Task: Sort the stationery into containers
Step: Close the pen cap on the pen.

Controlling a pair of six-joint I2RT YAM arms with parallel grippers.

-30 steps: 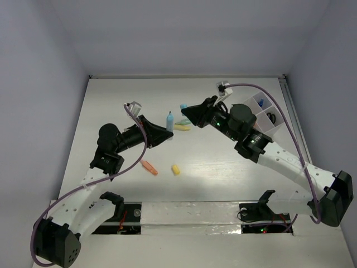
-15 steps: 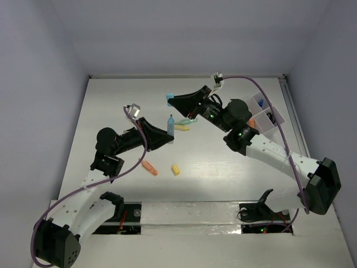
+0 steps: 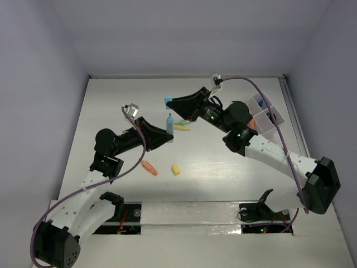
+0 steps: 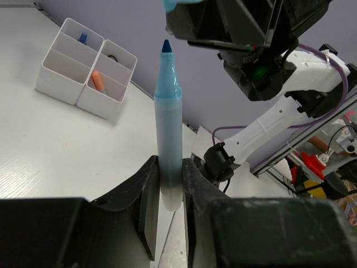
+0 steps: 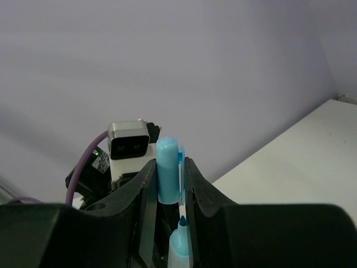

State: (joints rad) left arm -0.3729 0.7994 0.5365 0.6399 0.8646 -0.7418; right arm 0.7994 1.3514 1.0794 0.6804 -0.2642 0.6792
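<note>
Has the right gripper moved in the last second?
Yes. The right gripper, holding the blue cap, shifted left and slightly farther back, away from the tray.

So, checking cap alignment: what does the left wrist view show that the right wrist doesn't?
Left wrist only: the divided tray holding an orange piece, and the left end effector gripping the blue marker by its barrel. Shared: the right end effector shut on the blue cap, and the marker's tip under the cap, with the cap cropped in the left wrist view.
</note>
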